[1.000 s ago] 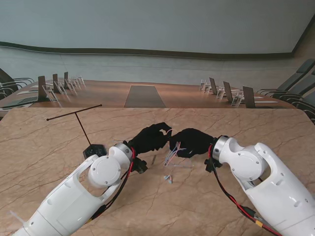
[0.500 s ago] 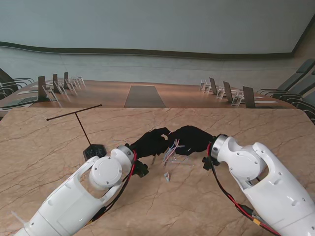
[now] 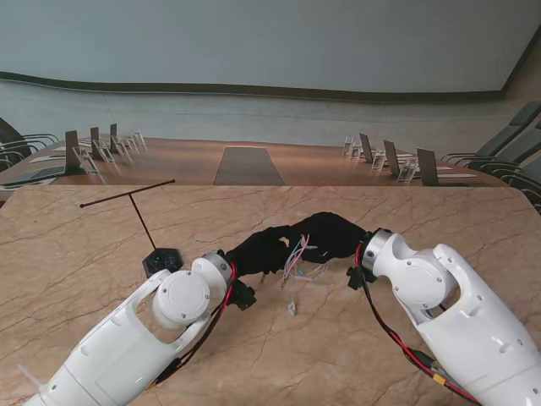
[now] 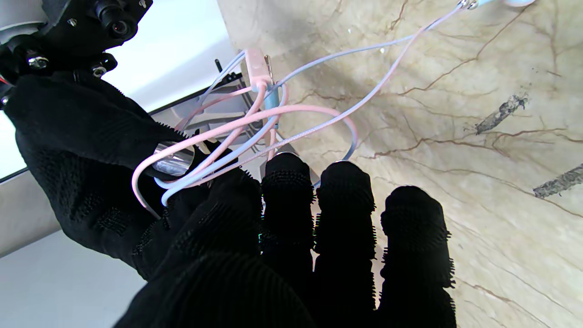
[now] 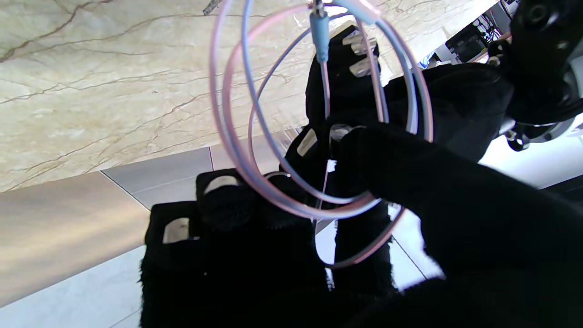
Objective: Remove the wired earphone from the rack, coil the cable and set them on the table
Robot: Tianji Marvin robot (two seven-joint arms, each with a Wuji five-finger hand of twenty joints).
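Observation:
The pink-and-blue earphone cable (image 3: 297, 258) hangs in several loops between my two black-gloved hands, off the rack. My right hand (image 3: 331, 237) is shut on the coil (image 5: 314, 136), whose loops are hooked over its thumb and fingers. A blue jack plug (image 5: 320, 36) dangles inside them. My left hand (image 3: 260, 250) meets the right hand from the left. Its fingertips (image 4: 288, 182) press against the loops (image 4: 255, 132). A loose strand runs down to an earbud (image 3: 292, 307) just over the table, nearer to me. The thin black T-shaped rack (image 3: 139, 211) stands bare to the left.
The rack's dark base (image 3: 161, 258) sits close beside my left forearm (image 3: 182, 296). The marble table top (image 3: 101, 254) spreads around both arms. Beyond its far edge stands a long conference table (image 3: 245, 165) with chairs.
My left hand has dropped and flattened, closing against the right hand. The right hand has shifted slightly left. The coil still hangs about as high between them.

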